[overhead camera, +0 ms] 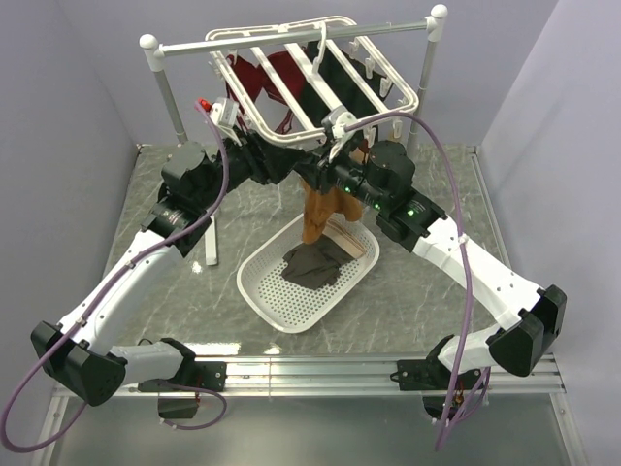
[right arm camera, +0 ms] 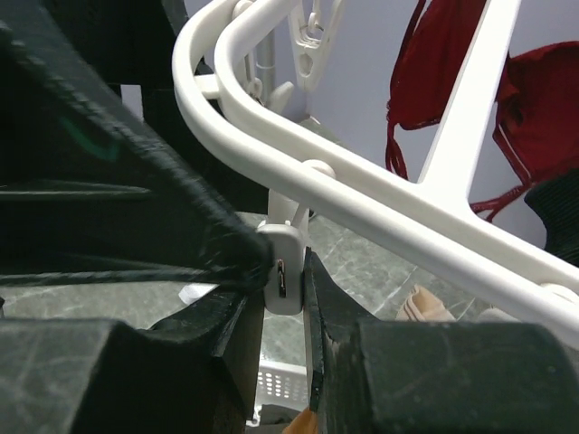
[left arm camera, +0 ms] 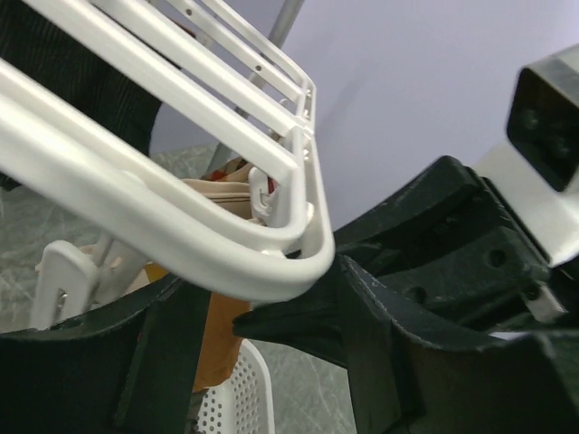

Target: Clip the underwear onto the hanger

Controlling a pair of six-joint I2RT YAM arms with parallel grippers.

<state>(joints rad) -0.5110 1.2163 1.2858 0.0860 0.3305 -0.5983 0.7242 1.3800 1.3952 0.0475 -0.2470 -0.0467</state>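
Observation:
The white hanger [overhead camera: 291, 138] hangs from the rail at the back centre. The rust-brown underwear [overhead camera: 318, 209] dangles below its front corner, over the basket. My right gripper [overhead camera: 338, 165] is at that corner. In the right wrist view its jaws press both sides of a small white clip [right arm camera: 285, 267] under the frame bar [right arm camera: 380, 194]. My left gripper [overhead camera: 291, 165] is just left of it, under the frame. In the left wrist view its fingers [left arm camera: 154, 362] stand wide apart, with the orange cloth [left arm camera: 220, 334] hanging beside the left one.
A white perforated basket [overhead camera: 254, 291] sits mid-table and holds a dark grey garment [overhead camera: 315, 264]. The grey rail [overhead camera: 291, 36] on two posts carries the hanger. A red garment [overhead camera: 277, 78] and a black one [overhead camera: 335, 73] hang from the frame.

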